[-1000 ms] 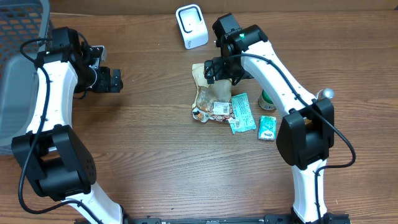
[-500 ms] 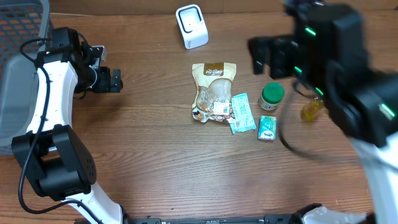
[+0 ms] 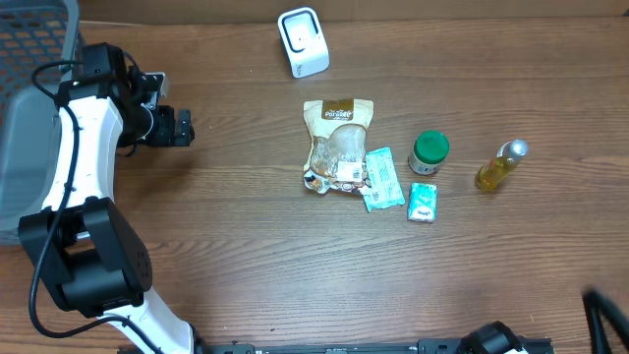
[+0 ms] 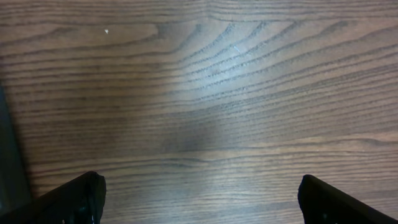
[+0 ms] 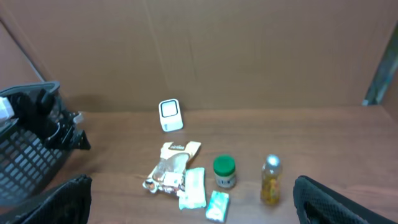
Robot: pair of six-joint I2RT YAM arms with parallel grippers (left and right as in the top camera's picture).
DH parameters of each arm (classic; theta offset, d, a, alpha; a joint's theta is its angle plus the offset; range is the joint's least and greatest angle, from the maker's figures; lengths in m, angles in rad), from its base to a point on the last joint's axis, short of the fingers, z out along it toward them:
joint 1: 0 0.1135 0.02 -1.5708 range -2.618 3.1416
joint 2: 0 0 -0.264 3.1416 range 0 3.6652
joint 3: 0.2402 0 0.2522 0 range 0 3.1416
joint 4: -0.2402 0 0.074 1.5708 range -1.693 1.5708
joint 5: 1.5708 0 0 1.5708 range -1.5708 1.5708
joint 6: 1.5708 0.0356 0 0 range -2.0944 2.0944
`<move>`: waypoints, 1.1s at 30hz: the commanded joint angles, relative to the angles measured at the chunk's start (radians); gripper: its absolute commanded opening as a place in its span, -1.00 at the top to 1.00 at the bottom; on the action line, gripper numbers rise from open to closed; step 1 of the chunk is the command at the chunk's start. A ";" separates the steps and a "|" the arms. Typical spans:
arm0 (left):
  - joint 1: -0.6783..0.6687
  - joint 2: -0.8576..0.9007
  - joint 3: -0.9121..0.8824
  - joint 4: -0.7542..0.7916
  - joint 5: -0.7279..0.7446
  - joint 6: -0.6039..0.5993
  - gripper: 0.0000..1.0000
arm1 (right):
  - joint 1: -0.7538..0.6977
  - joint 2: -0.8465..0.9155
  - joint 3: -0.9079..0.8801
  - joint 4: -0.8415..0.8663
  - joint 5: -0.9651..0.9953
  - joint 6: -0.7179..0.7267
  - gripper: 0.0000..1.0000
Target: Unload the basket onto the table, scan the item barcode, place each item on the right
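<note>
Several items lie mid-table: a tan snack bag [image 3: 337,147], a teal sachet [image 3: 381,179], a small teal box [image 3: 423,202], a green-lidded jar [image 3: 428,152] and a yellow bottle [image 3: 501,165]. The white scanner [image 3: 303,41] stands at the back. My left gripper [image 3: 182,128] hovers open over bare wood at the left, far from the items. My right gripper [image 5: 193,185] is open and empty, held high and back. From there it looks down on the scanner [image 5: 170,116], snack bag [image 5: 171,165], jar [image 5: 224,171] and bottle [image 5: 270,180]. No barcode is readable.
A dark mesh basket [image 3: 29,59] fills the far left corner, also seen as the basket [image 5: 25,162] in the right wrist view. A brown cardboard wall [image 5: 249,56] backs the table. Only a dark sliver of the right arm [image 3: 601,313] shows overhead.
My right arm, which was over the snack bag, has swung up and away to the right and almost left the overhead view. The items and the left arm have not moved.
</note>
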 commanded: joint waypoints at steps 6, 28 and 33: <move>-0.003 -0.003 0.018 0.000 -0.002 -0.014 -0.99 | -0.091 -0.167 -0.032 -0.043 -0.082 0.001 -1.00; -0.003 -0.003 0.018 0.000 -0.002 -0.014 -0.99 | -0.134 -0.558 -0.703 0.164 -0.082 0.002 -1.00; -0.003 -0.003 0.018 0.000 -0.002 -0.014 -0.99 | -0.134 -0.654 -0.858 0.315 -0.081 0.002 -1.00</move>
